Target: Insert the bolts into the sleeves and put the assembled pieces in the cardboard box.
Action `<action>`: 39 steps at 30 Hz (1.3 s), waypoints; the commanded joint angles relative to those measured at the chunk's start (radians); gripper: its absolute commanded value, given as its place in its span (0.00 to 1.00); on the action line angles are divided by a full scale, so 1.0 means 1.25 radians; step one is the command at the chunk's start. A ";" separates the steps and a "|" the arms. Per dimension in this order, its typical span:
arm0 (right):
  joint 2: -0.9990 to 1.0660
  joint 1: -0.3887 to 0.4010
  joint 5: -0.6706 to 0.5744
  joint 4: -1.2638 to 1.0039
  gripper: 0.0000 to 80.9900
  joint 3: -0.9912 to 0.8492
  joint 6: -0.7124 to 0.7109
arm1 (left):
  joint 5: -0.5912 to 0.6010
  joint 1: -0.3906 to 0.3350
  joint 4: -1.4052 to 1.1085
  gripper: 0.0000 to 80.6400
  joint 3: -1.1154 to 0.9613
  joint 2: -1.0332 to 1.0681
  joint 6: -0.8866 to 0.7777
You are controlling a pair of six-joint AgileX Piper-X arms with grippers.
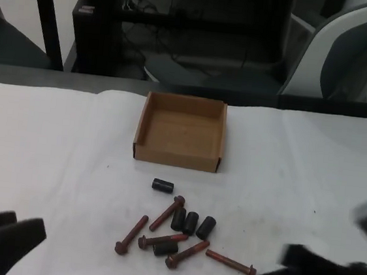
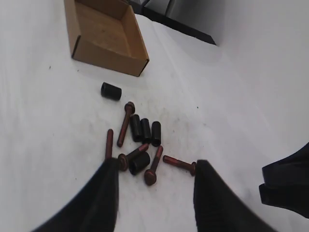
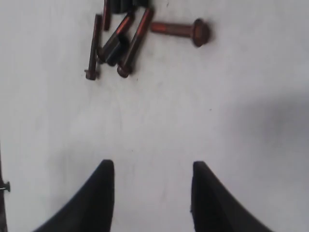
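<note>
Both the left claw [image 2: 157, 166] and the right claw [image 3: 152, 166] are open and empty, and the lone red bolt [image 3: 176, 29] lies sideways on the white tabletop [image 3: 217, 121] ahead of the right claw, which is nearer

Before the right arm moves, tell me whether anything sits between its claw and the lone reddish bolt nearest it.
Nothing visible does. In the right wrist view, bare white cloth lies between the open right claw and the lone reddish-brown metal bolt. The other bolts and black cylindrical sleeves lie beside it, outside that gap.
</note>
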 commanded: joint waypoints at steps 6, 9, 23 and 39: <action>0.331 0.087 0.066 -0.007 0.61 -0.207 0.078 | 0.043 0.002 -0.018 0.60 -0.152 0.186 0.140; 0.424 0.071 0.065 -0.003 0.61 -0.269 0.142 | 0.048 0.002 -0.018 0.60 -0.206 0.235 0.166; 0.501 0.025 0.200 0.021 0.36 -0.333 0.533 | 0.092 0.002 -0.012 0.60 -0.267 0.267 0.206; 0.561 -0.033 0.138 0.021 0.35 -0.333 0.565 | 0.095 0.002 -0.012 0.60 -0.267 0.267 0.206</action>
